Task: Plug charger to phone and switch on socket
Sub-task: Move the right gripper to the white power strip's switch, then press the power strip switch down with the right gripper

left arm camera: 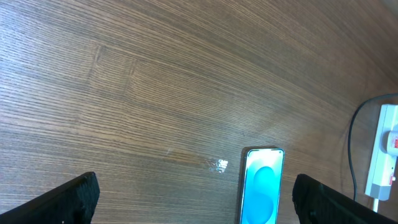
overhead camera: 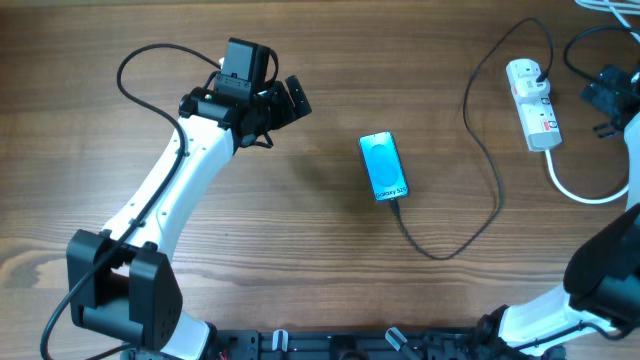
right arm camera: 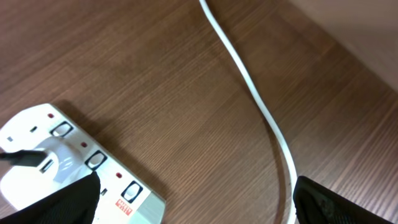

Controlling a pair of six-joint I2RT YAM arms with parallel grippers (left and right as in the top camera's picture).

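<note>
Phone (overhead camera: 383, 166): to its left, left gripper (overhead camera: 285, 103) splayed, empty, parked clear of my view. Charger (overhead camera: 398, 210) tip at phone's near end, looks seated. Far right, socket (overhead camera: 532, 105); right gripper (right arm camera: 196, 190) spread empty above, likely for switch.

We count one phone (overhead camera: 384, 166), one socket (overhead camera: 531, 105), one charger (overhead camera: 497, 200), one thick white cord (overhead camera: 585, 197) and two arms (overhead camera: 170, 185) on one worktop (overhead camera: 300, 260)
</note>
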